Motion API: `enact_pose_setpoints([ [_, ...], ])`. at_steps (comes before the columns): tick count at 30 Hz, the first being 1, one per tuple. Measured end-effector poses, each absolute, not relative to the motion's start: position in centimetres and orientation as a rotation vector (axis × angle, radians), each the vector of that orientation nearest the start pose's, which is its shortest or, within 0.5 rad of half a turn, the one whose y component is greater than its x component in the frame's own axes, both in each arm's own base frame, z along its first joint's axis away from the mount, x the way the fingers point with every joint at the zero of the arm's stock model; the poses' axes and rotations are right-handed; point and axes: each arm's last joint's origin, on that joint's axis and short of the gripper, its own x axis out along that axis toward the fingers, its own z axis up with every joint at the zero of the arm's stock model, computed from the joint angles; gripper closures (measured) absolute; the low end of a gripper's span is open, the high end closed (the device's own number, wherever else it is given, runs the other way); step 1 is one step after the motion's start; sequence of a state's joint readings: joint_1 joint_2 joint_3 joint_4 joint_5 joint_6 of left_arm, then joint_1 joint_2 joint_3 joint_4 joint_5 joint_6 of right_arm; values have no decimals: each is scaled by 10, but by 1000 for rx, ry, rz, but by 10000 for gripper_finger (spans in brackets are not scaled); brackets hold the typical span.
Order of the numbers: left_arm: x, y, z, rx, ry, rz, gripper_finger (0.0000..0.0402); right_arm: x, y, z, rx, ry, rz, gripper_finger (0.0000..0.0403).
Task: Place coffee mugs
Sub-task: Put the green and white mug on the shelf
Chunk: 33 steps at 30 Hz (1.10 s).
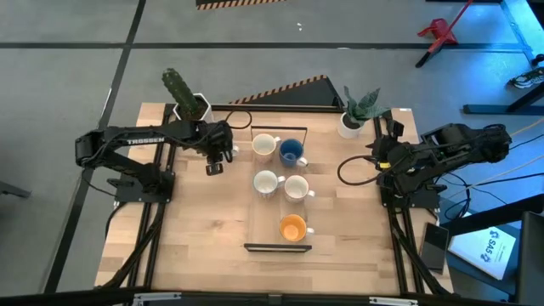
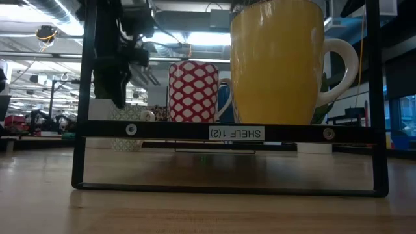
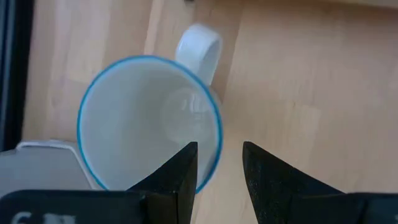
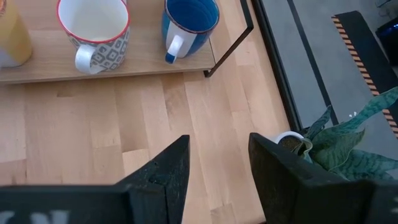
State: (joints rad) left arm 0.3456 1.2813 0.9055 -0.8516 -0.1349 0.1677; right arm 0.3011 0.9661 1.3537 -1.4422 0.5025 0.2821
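Left gripper [image 3: 219, 168] fingers straddle the blue-rimmed mug's [image 3: 146, 121] wall, open, not clamped | you close squarely before lifting | right gripper [image 4: 217, 165] waits open

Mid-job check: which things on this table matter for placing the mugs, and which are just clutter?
Job: blue-rimmed mug at the left claw; white mugs, blue mug and orange mug on the shelf rack.
Lying about: cactus pot; leafy plant pot. The right claw waits at the table's right side.
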Motion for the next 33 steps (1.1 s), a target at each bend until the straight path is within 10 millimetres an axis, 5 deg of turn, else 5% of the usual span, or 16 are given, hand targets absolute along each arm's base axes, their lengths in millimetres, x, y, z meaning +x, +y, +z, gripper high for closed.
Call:
enact_pose_setpoints([
  [5,214,87,218,-34,1304,294,284,119,22,388,-150,933,-308,253],
  [11,222,88,202,-66,1373,254,376,119,22,388,-150,934,-308,253],
  [16,226,83,199,-57,1384,256,385,119,23,388,-146,937,-300,253],
  [26,229,36,254,-111,1284,243,385,119,23,388,-153,939,-300,253],
  [33,234,-17,295,-142,1209,176,385,119,23,388,-150,936,-301,253],
])
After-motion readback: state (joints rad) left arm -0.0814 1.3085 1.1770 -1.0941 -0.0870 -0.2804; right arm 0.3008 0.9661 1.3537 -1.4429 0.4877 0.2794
